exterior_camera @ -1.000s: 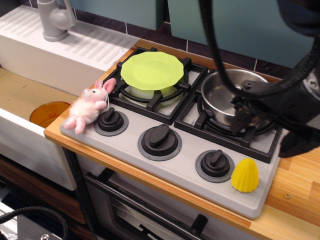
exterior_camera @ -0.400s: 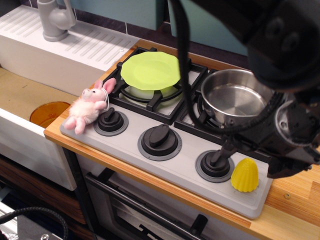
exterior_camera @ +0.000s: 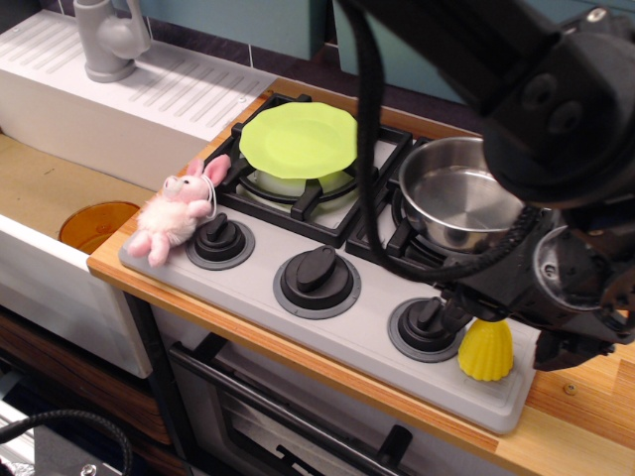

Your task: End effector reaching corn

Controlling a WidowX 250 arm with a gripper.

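The corn is a small yellow bumpy dome standing at the front right corner of the grey stove panel, just right of the right-hand knob. The bulky black end effector hangs directly over it and hides its top. One dark finger sits to the corn's left, by the knob, and the other to its right. The jaws stand apart on either side of the corn and do not press on it. Black cables trail up from the gripper.
A steel pot sits on the right burner, partly behind the arm. A lime-green plate lies on the left burner. A pink plush bunny lies by the left knob. The wooden counter edge lies to the right, and a sink to the left.
The end effector has come down and forward from over the pot to just above the corn, its fingers now straddling it. The corn has not moved.
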